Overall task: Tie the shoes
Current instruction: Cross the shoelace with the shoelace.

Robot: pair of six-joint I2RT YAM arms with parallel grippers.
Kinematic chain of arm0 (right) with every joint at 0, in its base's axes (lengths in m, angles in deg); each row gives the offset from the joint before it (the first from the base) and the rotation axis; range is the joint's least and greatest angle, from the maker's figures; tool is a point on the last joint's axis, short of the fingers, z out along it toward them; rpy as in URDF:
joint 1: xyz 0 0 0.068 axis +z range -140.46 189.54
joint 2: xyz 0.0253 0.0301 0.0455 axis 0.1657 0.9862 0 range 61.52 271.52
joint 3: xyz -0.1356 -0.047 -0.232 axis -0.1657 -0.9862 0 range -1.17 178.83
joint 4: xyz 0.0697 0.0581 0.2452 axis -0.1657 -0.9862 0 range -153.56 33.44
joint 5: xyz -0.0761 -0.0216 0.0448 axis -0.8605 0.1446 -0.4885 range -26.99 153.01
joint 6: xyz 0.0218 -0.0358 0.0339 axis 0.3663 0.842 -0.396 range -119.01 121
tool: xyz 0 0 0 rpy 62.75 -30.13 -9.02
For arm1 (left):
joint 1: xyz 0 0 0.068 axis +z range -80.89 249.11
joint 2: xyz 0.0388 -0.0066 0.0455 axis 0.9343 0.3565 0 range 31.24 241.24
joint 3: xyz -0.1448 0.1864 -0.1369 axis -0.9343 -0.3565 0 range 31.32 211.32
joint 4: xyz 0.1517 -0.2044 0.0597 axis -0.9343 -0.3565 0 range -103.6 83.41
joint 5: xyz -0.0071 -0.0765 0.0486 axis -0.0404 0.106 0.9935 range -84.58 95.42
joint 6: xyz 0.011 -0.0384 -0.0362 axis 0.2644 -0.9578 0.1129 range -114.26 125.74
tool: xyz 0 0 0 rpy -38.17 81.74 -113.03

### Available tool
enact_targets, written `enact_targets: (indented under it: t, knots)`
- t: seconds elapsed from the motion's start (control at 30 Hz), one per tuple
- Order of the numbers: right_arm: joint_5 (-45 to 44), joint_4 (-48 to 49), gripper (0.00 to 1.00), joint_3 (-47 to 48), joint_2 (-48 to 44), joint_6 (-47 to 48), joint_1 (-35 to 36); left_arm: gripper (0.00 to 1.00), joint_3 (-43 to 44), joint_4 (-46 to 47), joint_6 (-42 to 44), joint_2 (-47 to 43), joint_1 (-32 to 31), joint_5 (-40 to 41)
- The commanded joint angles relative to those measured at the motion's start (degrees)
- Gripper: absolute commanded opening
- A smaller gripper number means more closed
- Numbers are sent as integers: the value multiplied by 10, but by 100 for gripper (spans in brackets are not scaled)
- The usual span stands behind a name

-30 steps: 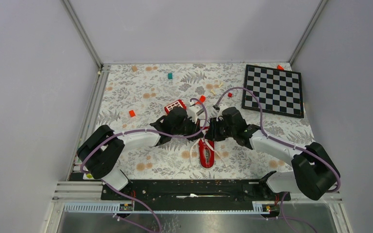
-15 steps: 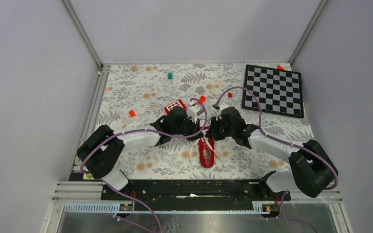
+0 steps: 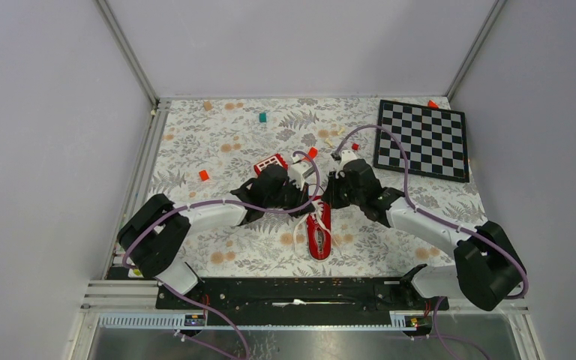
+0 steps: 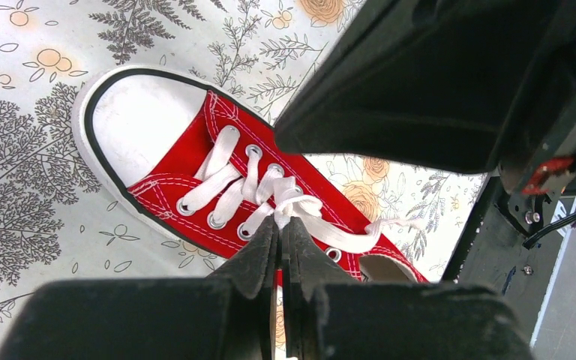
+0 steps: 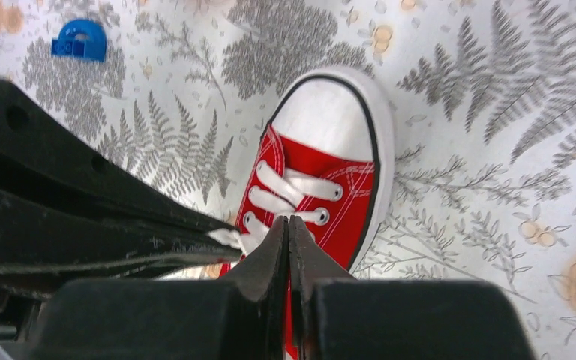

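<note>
A small red sneaker [image 3: 318, 238] with white toe cap and white laces lies on the flowered cloth, toe away from the arms' bases. Both grippers meet over its lace rows. My left gripper [image 3: 310, 205] [image 4: 281, 223] is shut on a knotted bunch of the white lace [image 4: 304, 206], drawn up above the eyelets of the shoe [image 4: 184, 154]. My right gripper [image 3: 328, 200] [image 5: 289, 220] is shut with its tips in the air above the shoe [image 5: 326, 169], right beside the left fingers and their strand [image 5: 229, 238]. One frayed lace end [image 4: 401, 223] lies loose.
A chessboard [image 3: 422, 139] lies at the back right. A red block with white squares [image 3: 270, 162] sits just behind the left gripper. Small pieces are scattered about: red [image 3: 204, 175], red [image 3: 312, 152], teal [image 3: 262, 117], blue [image 5: 80, 39]. Grey walls close in three sides.
My right gripper has shut at the laces and its wrist has shifted slightly back and right. The left arm has kept its hold and place.
</note>
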Motion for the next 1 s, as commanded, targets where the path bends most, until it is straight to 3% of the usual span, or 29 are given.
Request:
enact_targets:
  t: [0.0,0.27,0.4,0.47,0.67,0.97]
  knots:
    - [-43,-2,0,39,-16,28,-4,0,-2,18,9,-28,0,-15]
    - [-89,-14,1,51,-35,54,-5,0,0,14,9,-25,0,-21]
    - [-69,-44,27,45,-35,15,-7,0,-3,18,8,-28,0,-19]
    - [-38,-38,32,30,-36,-13,-9,0,-3,17,8,-26,0,-19]
    - [5,5,33,-10,-36,-68,-17,0,-5,20,8,-19,0,-23]
    - [43,16,33,-16,-24,-70,-19,0,-4,22,7,-19,0,-21]
